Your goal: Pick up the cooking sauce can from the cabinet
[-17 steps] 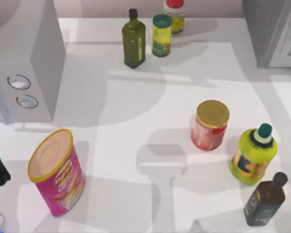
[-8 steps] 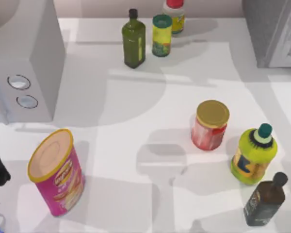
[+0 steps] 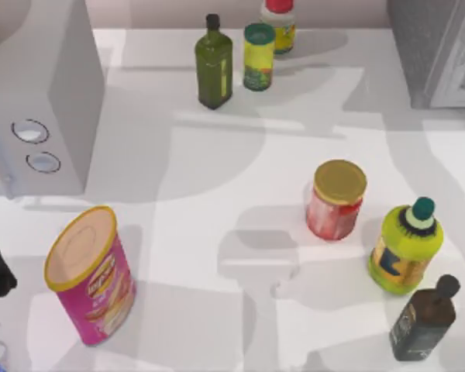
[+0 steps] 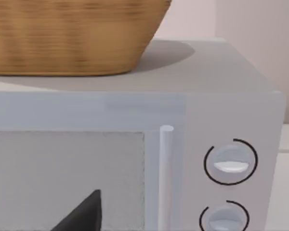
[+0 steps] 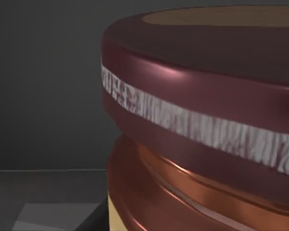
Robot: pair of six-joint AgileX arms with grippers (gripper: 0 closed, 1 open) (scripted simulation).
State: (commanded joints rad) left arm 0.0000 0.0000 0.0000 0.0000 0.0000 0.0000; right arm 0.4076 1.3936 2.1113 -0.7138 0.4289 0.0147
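Sauce can (image 5: 202, 120) close-up, dark cabinet (image 3: 434, 46) interior.

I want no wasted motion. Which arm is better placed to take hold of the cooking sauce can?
Right, probably: its wrist camera sits close against the cooking sauce can. The left wrist camera faces the grey box with two dials.

My right wrist view has the cooking sauce can (image 5: 202, 120) very close: a dark maroon lid with a tan patch on top and a pale streaked band around its side, a coppery neck below, cream label beneath. It stands upright against dark grey surroundings. The cabinet (image 3: 438, 50), grey with a pale panelled door, sits at the table's far right corner.
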